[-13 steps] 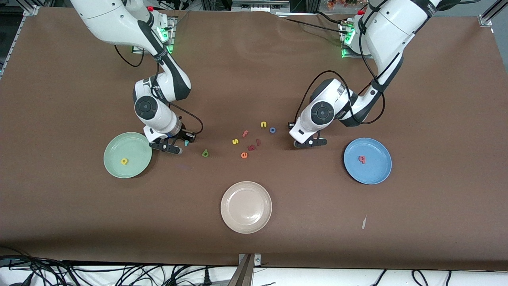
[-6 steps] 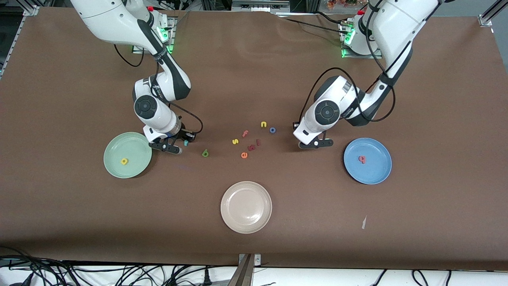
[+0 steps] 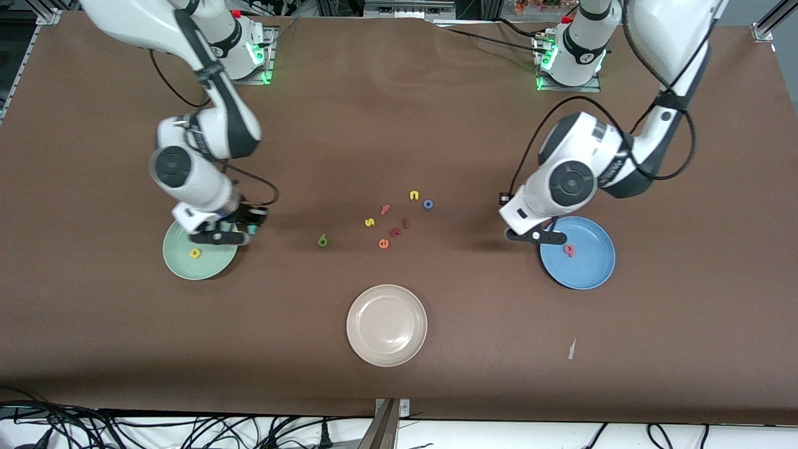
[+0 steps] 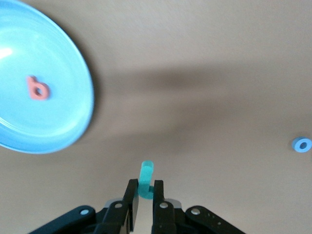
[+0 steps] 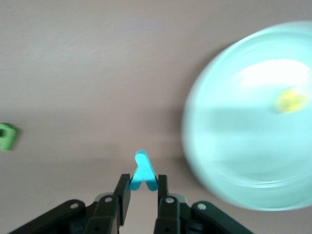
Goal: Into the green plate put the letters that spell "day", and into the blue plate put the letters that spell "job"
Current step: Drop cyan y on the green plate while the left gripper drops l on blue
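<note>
We count three plates, green [image 3: 187,262], blue [image 3: 589,268], beige [image 3: 386,325]. Left hand [image 4: 144,195], clamped on teal j [image 4: 145,179], reached the blue plate's 9 o'clock rim; right hand [image 5: 142,190], pinching teal y [image 5: 143,171], reached the green plate's 2 o'clock rim.

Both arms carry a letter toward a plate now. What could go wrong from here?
The left hand pinches the j only by its end, so it may slip before the blue plate. The right hand holds the y at the green plate rim; released there, it may land outside.
</note>
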Available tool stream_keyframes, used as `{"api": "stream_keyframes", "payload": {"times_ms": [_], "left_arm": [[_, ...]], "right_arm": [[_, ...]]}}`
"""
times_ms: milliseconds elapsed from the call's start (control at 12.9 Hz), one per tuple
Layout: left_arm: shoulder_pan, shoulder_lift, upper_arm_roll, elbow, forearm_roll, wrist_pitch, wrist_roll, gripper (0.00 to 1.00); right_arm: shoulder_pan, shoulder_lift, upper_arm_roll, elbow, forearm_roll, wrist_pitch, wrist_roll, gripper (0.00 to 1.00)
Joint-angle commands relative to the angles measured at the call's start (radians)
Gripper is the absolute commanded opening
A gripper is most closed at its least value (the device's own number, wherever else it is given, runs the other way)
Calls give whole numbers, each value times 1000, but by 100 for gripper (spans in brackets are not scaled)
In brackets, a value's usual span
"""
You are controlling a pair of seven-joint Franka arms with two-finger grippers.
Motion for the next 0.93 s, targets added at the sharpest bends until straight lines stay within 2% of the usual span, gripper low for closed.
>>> {"api": "stream_keyframes", "payload": {"times_ms": [0,155,233,311,544,855], "left_arm": [[73,1,-1,21,82,-20,173,0],[108,21,-2,25,185,-8,217,0],[125,37,-2,24,202,2,219,0],[133,60,-1,24,230,31,219,0],[196,139,-1,19,270,133,225,0],[191,205,-2,18,269,193,224,0]], "right_arm": [[-142,-54,13,-31,-30,-57,-216,21],[-186,-46,13,-47,-27,-51,-278,67],[-187,-46,13,-47,-23,-51,-272,80],[-186,-47,14,-44,-18,-53,-260,87],[-149,-29,36,-18,-15,-50,-133,89],[110,158,34,209,-10,-45,207,89]]}}
